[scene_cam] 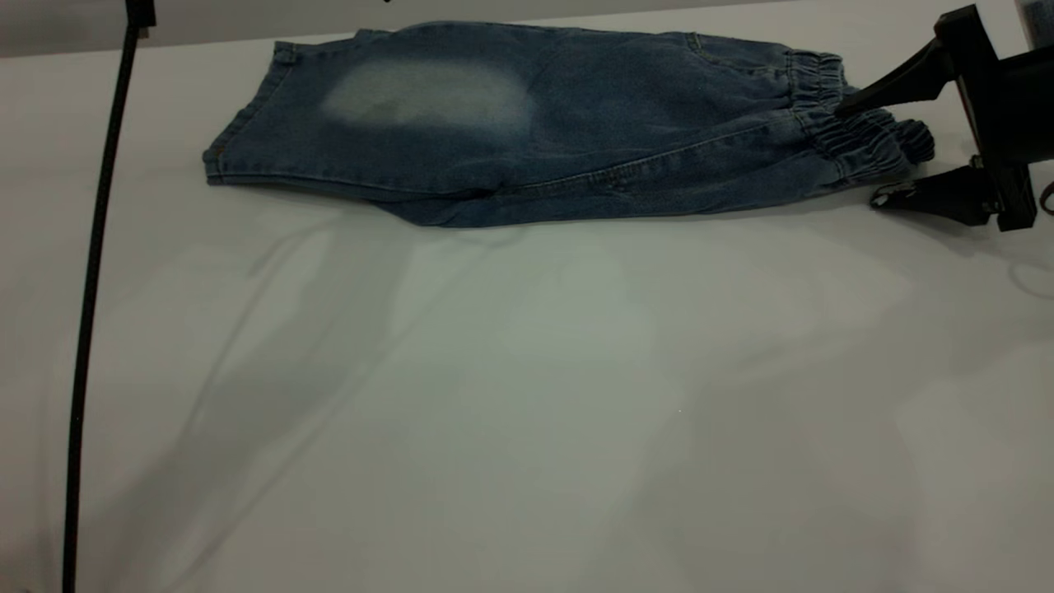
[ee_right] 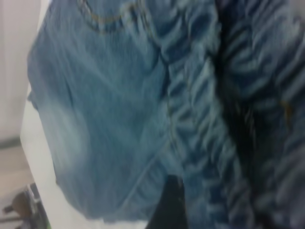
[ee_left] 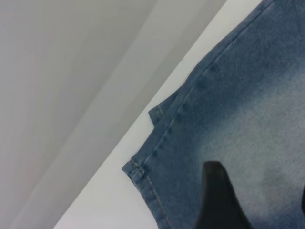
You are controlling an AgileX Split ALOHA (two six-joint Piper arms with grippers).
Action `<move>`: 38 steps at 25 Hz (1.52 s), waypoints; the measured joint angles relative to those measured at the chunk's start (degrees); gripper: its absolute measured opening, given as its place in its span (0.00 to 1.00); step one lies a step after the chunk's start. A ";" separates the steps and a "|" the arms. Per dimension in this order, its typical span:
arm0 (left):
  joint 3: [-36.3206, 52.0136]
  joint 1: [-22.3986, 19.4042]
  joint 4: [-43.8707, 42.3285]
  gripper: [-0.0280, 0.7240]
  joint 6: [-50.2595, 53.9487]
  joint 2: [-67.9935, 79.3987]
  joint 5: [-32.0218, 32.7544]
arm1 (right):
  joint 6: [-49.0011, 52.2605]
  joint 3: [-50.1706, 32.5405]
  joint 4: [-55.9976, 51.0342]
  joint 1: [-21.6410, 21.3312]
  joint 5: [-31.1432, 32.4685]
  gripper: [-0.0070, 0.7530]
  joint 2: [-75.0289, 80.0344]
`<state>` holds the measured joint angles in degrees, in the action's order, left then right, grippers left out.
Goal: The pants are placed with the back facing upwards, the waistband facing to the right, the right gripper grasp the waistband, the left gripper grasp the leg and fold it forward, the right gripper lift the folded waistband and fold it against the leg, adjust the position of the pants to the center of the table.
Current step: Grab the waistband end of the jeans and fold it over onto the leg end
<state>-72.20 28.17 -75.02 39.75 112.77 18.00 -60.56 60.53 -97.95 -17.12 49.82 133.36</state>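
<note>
The pants (scene_cam: 576, 123) lie folded lengthwise at the far side of the table (scene_cam: 527, 395), and the top layer is a plain side with a pale faded patch (scene_cam: 428, 95). The leg is hidden beneath it; only a strip of the lower layer (scene_cam: 461, 214) at the near edge and a hem corner at the far edge show. The ruched waistband (scene_cam: 856, 140) points right. My right gripper (scene_cam: 857, 152) is open, its two slim fingers straddling the waistband end, and one finger (ee_right: 164, 205) shows beside the gathers (ee_right: 205, 119). My left gripper (ee_left: 259, 183) hangs open over the faded patch near the hem (ee_left: 143, 167), out of the exterior view.
A black cable (scene_cam: 90, 272) runs down the left side of the table. The pants lie close to the table's far edge (scene_cam: 206, 45), and in the left wrist view the hem corner sits just inside that edge.
</note>
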 joint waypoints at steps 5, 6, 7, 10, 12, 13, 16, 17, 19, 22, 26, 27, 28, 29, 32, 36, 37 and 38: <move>0.00 0.00 0.00 0.55 0.00 0.00 0.00 | 0.47 0.56 -2.00 0.00 -0.74 0.79 0.00; 0.00 0.00 0.00 0.55 0.00 0.05 0.00 | 0.47 0.56 -2.00 0.00 -0.68 0.79 0.00; 0.00 0.00 0.00 0.55 0.00 0.05 0.06 | 0.47 0.56 -2.00 0.00 -0.68 0.79 0.00; 0.00 0.00 0.11 0.55 0.00 0.05 0.06 | 0.47 0.56 -2.00 0.00 -0.68 0.79 -0.05; 0.00 0.00 0.09 0.55 0.00 0.05 0.09 | 0.59 1.10 -1.93 0.00 -0.74 0.79 -0.05; 0.00 0.00 0.09 0.55 0.00 0.05 0.09 | 0.76 1.43 -2.05 0.00 -0.74 0.79 0.06; 0.00 0.00 0.09 0.55 0.00 0.05 0.09 | 3.21 3.26 -2.00 0.00 0.12 0.79 1.57; 0.00 0.00 0.09 0.55 0.00 0.05 0.09 | 3.89 3.82 -1.94 0.00 1.06 0.78 2.29; 0.00 0.00 0.09 0.55 0.00 0.05 0.18 | 4.16 4.43 -1.99 0.00 3.03 0.77 3.11; 0.00 0.00 0.14 0.55 -0.21 0.05 1.04 | 4.11 4.43 -1.93 0.00 3.02 0.74 3.36; 0.00 0.00 0.16 0.55 -0.09 0.05 1.00 | 5.53 4.43 -2.10 0.00 -0.34 0.64 3.36; 0.00 0.00 0.16 0.55 -0.09 0.05 1.00 | 6.01 4.43 -2.10 0.00 -0.89 0.60 3.36; 0.00 0.00 0.16 0.55 -0.09 0.05 1.00 | 6.08 4.43 -2.15 0.00 -1.42 0.57 3.36; 0.00 0.00 0.16 0.55 -0.04 0.05 1.00 | 6.08 4.43 -2.10 0.00 -1.76 0.52 3.36; 0.00 0.00 0.19 0.55 0.82 0.11 -0.46 | 6.08 4.43 -2.04 0.04 -2.21 0.36 3.36; 0.00 0.00 0.10 0.55 3.02 0.87 -5.97 | 5.80 4.43 -2.03 0.04 0.21 0.13 3.36; 0.00 0.00 0.10 0.55 3.02 1.28 -7.28 | 5.26 4.43 -2.03 0.04 0.76 0.13 3.36; 0.00 0.00 -0.04 0.55 3.02 1.72 -8.49 | 4.41 4.43 -2.03 0.04 1.34 0.13 3.31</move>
<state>-72.20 28.17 -75.06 42.77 114.49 9.51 -56.15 64.96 -99.98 -17.07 51.16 136.66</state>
